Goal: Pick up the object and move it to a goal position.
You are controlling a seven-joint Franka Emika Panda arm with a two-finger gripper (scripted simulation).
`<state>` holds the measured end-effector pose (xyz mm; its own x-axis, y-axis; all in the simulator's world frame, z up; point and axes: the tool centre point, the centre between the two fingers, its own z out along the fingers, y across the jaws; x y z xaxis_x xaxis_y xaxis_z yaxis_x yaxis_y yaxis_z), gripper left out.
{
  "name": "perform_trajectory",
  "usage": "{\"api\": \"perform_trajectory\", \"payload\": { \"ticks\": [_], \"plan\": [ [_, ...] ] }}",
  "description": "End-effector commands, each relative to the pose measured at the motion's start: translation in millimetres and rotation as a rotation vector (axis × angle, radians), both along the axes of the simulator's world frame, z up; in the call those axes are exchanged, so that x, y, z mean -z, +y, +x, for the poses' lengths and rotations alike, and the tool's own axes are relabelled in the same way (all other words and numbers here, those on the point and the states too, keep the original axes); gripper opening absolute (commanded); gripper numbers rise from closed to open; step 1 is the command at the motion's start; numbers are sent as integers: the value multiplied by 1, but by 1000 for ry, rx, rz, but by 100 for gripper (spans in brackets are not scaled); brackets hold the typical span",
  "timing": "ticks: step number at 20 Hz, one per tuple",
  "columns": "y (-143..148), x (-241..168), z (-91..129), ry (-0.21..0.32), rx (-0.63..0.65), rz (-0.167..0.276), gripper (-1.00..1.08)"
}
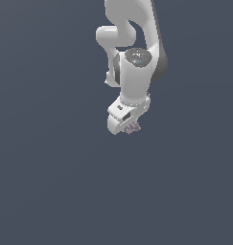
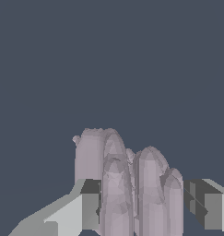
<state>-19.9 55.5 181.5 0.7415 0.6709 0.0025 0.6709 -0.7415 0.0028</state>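
The object (image 2: pixel 132 184) is a small pale pinkish-mauve lump with ribbed, finger-like ridges. In the wrist view it fills the space between the two fingers: one finger (image 2: pixel 88 205) lies against it and the other (image 2: pixel 203 203) stands at its far side. My gripper (image 2: pixel 143 205) is shut on it. In the exterior view the white arm hangs from the top, its hand is tilted, and the object (image 1: pixel 134 127) peeks out just under the gripper (image 1: pixel 131 128). The fingertips themselves are hidden there.
A plain dark grey-blue surface (image 1: pixel 51 182) fills the rest of both views. No other object, container or edge shows.
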Motion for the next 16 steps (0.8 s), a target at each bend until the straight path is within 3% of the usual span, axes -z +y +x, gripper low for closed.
{"api": "perform_trajectory", "payload": {
  "ticks": [1,16],
  "plan": [
    [12,-26,4,1,0,0,-100],
    [73,-166,34,3,0,1,-100]
  ]
}}
